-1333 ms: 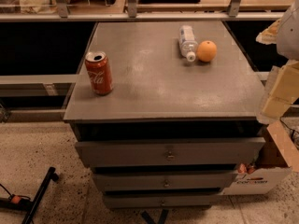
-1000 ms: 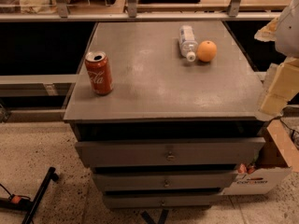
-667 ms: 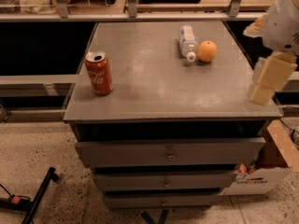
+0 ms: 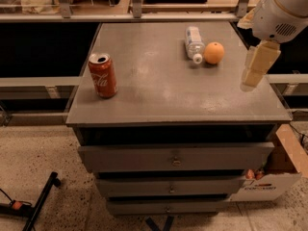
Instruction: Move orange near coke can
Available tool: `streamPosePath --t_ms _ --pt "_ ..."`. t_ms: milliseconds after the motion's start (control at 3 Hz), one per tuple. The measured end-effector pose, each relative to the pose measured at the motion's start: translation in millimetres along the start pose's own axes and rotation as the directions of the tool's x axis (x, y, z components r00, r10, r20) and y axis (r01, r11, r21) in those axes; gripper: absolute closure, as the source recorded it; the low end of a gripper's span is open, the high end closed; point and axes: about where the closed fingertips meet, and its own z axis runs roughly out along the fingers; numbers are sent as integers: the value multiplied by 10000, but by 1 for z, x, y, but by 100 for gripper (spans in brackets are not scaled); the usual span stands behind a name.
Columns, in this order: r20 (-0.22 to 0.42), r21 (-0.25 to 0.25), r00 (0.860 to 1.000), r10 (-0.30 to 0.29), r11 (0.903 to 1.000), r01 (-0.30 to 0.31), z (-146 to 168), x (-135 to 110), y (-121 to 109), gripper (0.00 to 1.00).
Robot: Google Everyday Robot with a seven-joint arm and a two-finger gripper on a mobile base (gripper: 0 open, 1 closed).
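Orange grasp notes: claw hanging at right edge, fruit not held

Orange [image 4: 214,53] sits on the table [image 4: 159,88] toward the back right, just beside the capped end of a clear plastic bottle [image 4: 194,43] lying on its side; can't tell if the two touch. Coke can [image 4: 103,75] stands upright near the front left edge, well apart from the fruit, with bare grey top between them. Claw [image 4: 248,83] hangs over the right edge of the table, in front of and to the right of the orange, pointing down and carrying nothing. Whether it is spread or pressed together cannot be told from this angle.

Handling, as a guess: fruit looks light for its size, firm with a little give, matte skin so decent friction, not fragile under a moderate squeeze. Main trouble is the shape, since a ball rolls if nudged off-centre or set down with sideways speed. Best hold is probably from above across the widest part, squeezing along a line parallel to the bottle so nothing has to fit into the tight gap on the bottle side. Bottle likely rolls too if bumped. Can has an open tab and may be light, so tipping is a risk; put the fruit down close by but short of contact
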Motion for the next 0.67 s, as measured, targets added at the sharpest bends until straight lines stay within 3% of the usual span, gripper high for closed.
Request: streamPosePath --t_ms 667 --pt "784 755 9969 69 9971 -128 45 -1 -80 0"
